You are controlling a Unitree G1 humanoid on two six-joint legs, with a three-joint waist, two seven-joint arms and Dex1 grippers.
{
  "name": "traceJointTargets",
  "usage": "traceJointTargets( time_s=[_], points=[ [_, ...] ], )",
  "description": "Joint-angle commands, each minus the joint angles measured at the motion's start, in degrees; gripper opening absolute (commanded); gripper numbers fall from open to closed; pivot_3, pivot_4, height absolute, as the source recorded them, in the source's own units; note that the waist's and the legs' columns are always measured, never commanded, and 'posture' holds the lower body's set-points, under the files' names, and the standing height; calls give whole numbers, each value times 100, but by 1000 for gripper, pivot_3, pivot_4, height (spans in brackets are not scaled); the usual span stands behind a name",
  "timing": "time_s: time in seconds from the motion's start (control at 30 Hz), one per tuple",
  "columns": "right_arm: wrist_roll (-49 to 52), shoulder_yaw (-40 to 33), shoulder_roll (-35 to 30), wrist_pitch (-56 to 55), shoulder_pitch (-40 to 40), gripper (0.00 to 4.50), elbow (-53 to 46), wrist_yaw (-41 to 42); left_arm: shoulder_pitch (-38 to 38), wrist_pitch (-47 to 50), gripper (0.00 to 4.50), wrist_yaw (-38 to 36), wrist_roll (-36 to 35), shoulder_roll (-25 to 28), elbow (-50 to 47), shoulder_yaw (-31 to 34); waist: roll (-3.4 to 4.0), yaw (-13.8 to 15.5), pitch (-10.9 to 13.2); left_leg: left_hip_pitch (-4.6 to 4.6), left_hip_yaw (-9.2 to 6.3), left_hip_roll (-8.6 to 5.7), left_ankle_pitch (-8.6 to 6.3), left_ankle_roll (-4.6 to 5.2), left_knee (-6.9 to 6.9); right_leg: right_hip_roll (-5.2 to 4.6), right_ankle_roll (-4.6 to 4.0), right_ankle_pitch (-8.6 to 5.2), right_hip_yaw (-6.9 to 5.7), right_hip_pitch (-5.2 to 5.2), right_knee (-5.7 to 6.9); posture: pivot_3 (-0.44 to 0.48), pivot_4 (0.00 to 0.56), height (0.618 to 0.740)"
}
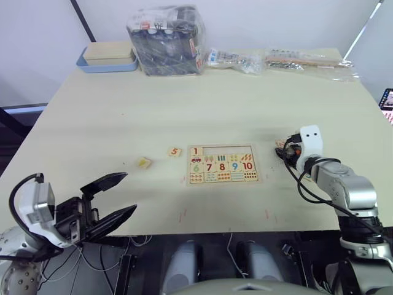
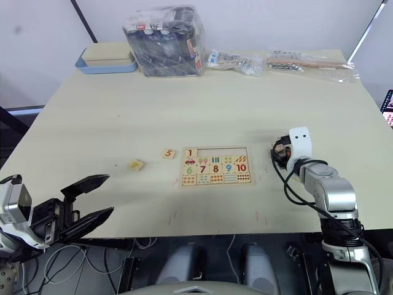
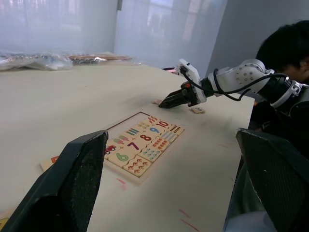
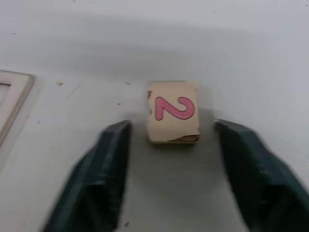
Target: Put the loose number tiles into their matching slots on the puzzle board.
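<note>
Your puzzle board lies flat on the tabletop, and I take it as the landmark. The tile 1 sits in the first slot of its top row; the other top-row slots beside it are open. To the right of the board, well apart from its rim, your right gripper stands low over the tabletop with the fingers partly open and closing. Between them lies the tile 2, pink digit facing up, and neither finger touches it. To the left of the board, just beside its upper corner, you see the tile 5. Farther left lies another small tile, tilted, and I cannot read its digit. Your left gripper is far to the left of the board, at the near edge of the tabletop, open wide and holding nothing.
</note>
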Motion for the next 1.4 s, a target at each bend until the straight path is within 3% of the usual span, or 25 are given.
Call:
traceJointTargets(
  time_s=[0.03,0.23,0.37,0.57,0.77,1.13,1.4],
  points=[
    [-105,34,22,-102,10,942,4,-15,11,-58,4500,20,-23,-4,-48,82,-2,-3,-2,0,1,0,0,0,0,0,0,0,0,0,0,0,150,740],
    [-56,7,-97,-270,-23,900,27,278,24,-79,4500,46,26,-25,-64,40,-3,-42,-3,2,1,2,0,0,1,1,0,0,3,1,1,0,150,740],
    [404,142,-641,-48,-276,900,-293,1297,65,-85,4500,65,34,-62,-92,55,1,-65,1,0,5,2,0,0,0,0,0,0,6,0,0,0,150,740],
    [959,752,-1509,594,-1244,900,-499,2672,102,-101,4500,35,47,-57,-45,94,3,-134,4,3,5,11,0,0,-2,6,0,0,6,-3,0,0,150,740],
    [958,1772,-1814,764,-2575,900,-186,3741,221,-146,4500,-16,53,-72,1,155,5,-129,6,0,7,14,-1,0,-4,7,-2,0,7,-9,-1,0,150,740],
    [165,3586,-983,457,-4640,900,1328,4781,462,-258,4500,-30,74,-98,18,248,6,-133,7,-6,11,10,-1,-1,-5,-4,-4,2,5,-15,-4,0,150,740],
    [-766,4223,-107,-516,-5222,900,2839,5090,646,-388,4500,-27,108,-176,-23,222,10,-143,10,-9,15,8,-1,-2,-5,-9,-8,4,0,-16,-4,0,150,740]
  ],
)
